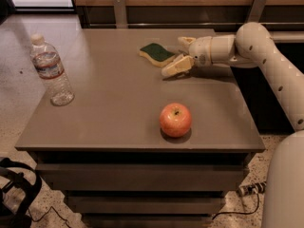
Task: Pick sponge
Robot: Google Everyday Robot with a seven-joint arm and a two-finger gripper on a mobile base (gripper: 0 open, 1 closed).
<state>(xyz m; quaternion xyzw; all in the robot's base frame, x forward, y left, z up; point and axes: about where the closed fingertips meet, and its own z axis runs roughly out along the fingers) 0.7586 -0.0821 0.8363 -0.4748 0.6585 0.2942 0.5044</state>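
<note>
The sponge (156, 53) lies flat near the back of the grey table (109, 108), dark green top over pale yellow foam. My gripper (176, 54) reaches in from the right, just to the right of the sponge and low over the table. It is open: one finger (175, 66) lies in front of the sponge's right end and the other (185, 42) behind it. The fingers stand apart from the sponge and hold nothing.
A red apple (175, 119) sits near the table's front edge, right of centre. A clear plastic water bottle (51, 71) stands upright at the left edge. My white arm (266, 56) spans the right side. A black cable lies on the floor at lower left.
</note>
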